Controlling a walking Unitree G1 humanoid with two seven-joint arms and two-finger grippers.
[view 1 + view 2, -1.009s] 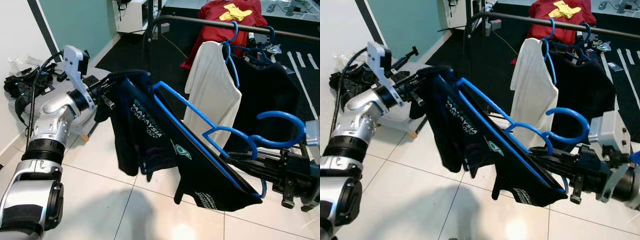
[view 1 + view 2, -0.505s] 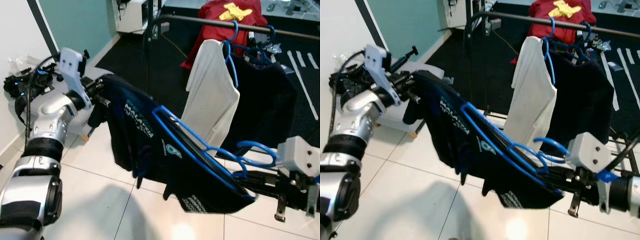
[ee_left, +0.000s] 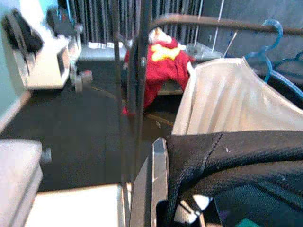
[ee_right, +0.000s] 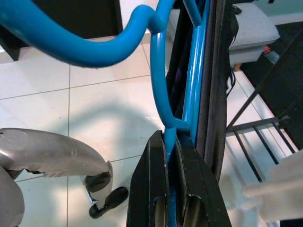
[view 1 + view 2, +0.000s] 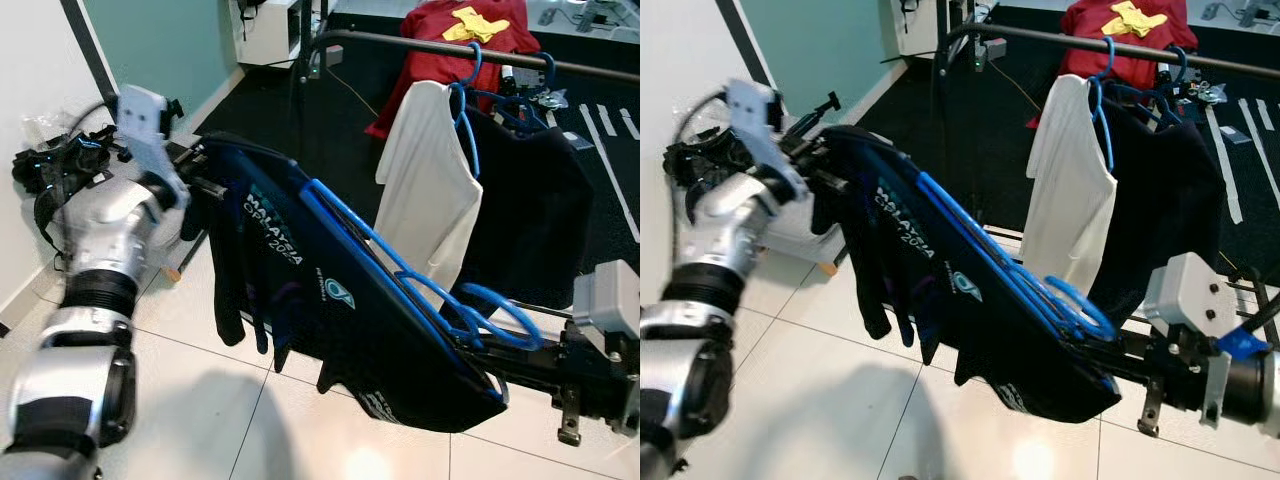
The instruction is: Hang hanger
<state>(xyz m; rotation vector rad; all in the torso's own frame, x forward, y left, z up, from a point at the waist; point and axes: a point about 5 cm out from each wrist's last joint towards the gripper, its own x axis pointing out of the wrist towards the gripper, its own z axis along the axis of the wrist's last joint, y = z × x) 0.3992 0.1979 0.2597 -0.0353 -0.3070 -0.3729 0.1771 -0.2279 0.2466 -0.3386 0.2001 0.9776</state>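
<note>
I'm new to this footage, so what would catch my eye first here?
A dark printed shirt on a blue hanger stretches between both arms, the left gripper pinching its upper end, the right gripper shut on the hanger. Behind, the garment rail holds a white shirt and a black garment.
</note>
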